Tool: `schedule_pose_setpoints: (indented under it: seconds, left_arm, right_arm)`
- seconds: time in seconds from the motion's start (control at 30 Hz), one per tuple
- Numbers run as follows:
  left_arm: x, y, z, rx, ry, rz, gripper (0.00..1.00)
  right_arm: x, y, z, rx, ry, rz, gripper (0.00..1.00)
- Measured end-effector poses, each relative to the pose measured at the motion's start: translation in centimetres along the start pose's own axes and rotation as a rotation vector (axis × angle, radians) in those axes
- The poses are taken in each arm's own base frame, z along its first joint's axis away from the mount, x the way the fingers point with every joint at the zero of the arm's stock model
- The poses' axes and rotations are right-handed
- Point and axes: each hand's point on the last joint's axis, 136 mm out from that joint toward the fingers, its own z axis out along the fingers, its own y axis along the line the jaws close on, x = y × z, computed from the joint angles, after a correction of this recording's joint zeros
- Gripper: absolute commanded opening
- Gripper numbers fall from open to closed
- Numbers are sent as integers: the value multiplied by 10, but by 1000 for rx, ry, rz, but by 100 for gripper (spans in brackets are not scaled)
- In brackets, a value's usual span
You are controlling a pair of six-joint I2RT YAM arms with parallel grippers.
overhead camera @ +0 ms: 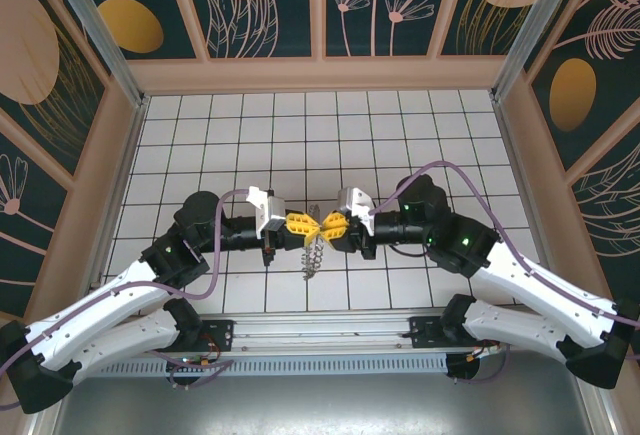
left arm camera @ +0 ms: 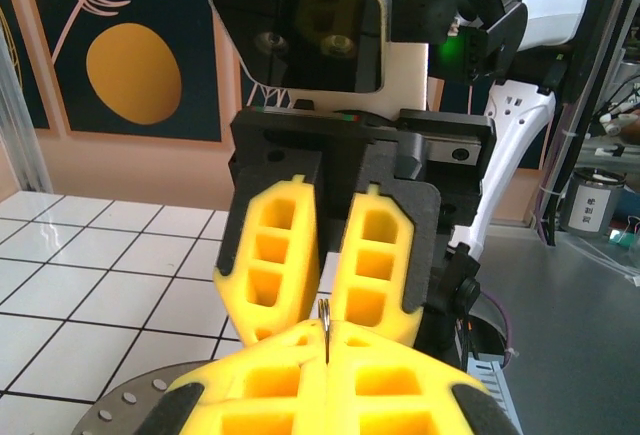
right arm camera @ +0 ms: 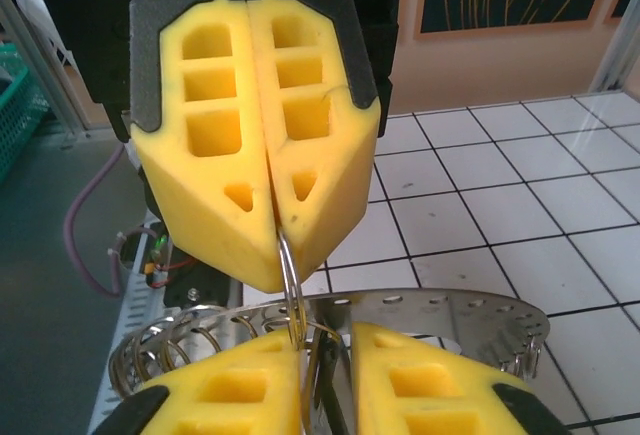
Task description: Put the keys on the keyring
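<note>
**Two grippers meet nose to nose over the bench, keyring between them**

Both arms reach inward above the white tiled bench (overhead camera: 400,135), which is walled by panels painted with leaves and flowers. An aluminium rail (overhead camera: 320,330) runs along the near edge, and a purple cable (overhead camera: 420,170) loops over the right arm. A green basket (right arm camera: 12,105) sits off the bench at the edge of the right wrist view.

The left gripper (overhead camera: 300,223) has its jaws pressed together on the thin wire keyring (right arm camera: 290,285), which comes out of the seam between the yellow pads. The right gripper (overhead camera: 338,225) faces it tip to tip. Its jaws stand a narrow gap apart with the ring wire running down into that gap, and whether they bear on it cannot be told.

There is one ring. Below it hang a curved perforated metal strip (right arm camera: 450,313) and a wire coil (right arm camera: 180,340), both partly cut off by the right fingers. From above the hanging keys (overhead camera: 313,255) show as one small silvery cluster under the fingertips, too fine to count
</note>
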Motion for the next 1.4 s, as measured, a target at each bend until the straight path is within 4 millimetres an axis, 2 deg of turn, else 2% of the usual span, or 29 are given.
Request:
schedule_pose_setpoints:
  seconds: [0.2, 0.73, 0.87, 1.13, 1.4]
  left_arm:
    - [0, 0, 0, 0, -1, 0, 0]
    - [0, 0, 0, 0, -1, 0, 0]
    - [0, 0, 0, 0, -1, 0, 0]
    - [1, 1, 0, -5, 4, -3, 0]
    - [1, 10, -1, -62, 4, -4, 0]
  right_arm:
    - [9, 4, -5, 1, -8, 21, 33]
    - [14, 3, 2, -7, -3, 28, 31]
    - [13, 1, 3, -5, -10, 23, 25]
    - [11, -5, 3, 31, -14, 18, 0]
    - [5, -19, -11, 151, -39, -2, 0]
